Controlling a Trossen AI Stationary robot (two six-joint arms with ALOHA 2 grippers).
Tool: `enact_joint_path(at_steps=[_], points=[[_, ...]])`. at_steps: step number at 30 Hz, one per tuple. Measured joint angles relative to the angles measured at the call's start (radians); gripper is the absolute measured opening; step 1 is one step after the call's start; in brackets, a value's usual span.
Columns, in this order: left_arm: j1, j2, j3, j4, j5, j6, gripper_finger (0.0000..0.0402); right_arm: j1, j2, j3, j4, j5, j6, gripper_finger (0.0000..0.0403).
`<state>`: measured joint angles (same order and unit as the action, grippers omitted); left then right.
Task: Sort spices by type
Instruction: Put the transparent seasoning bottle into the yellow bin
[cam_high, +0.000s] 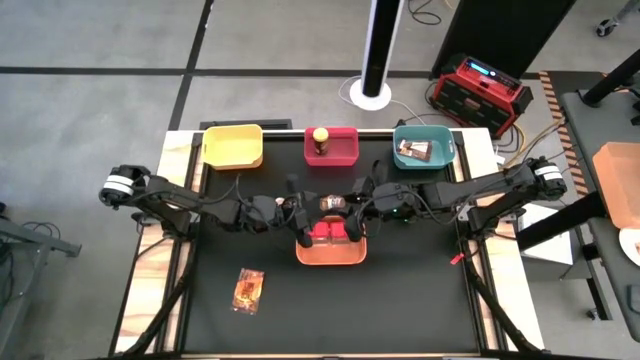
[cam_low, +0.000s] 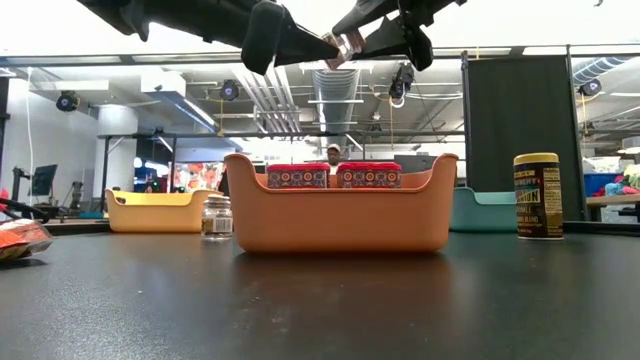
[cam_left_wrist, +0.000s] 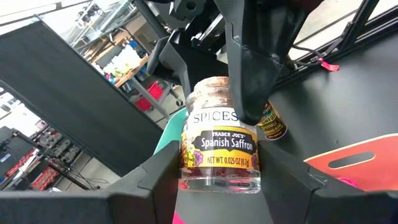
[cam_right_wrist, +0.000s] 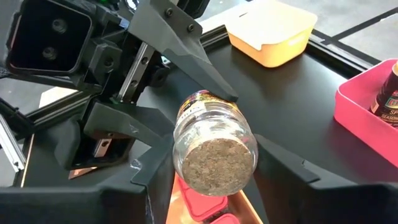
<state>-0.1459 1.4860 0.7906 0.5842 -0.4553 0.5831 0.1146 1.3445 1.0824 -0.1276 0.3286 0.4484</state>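
While 2 hands (cam_high: 335, 204) grip, round glass jar (cam_high: 332, 203)

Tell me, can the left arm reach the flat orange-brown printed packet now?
Probably not yet. The way to the packet looks free, but the left tool is shut on a small clear saffron jar, together with the right tool, above the orange plastic tray.

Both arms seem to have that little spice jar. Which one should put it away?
Left, probably. The left pincer and right pincer both grip the little jar, and the empty-looking yellow tray lies on the left arm's side.
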Motion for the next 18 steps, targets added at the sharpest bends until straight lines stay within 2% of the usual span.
enact_joint_path(at_steps=[11,18], points=[[0.003,-0.001,0.000,0.001,-0.058,-0.001,0.0171,-0.001,-0.014,0.000,0.004,0.014,-0.017,0.0201],[0.051,-0.003,-0.010,-0.005,-0.073,-0.036,0.0171,-0.003,-0.064,0.001,0.004,0.034,-0.022,0.0207]])
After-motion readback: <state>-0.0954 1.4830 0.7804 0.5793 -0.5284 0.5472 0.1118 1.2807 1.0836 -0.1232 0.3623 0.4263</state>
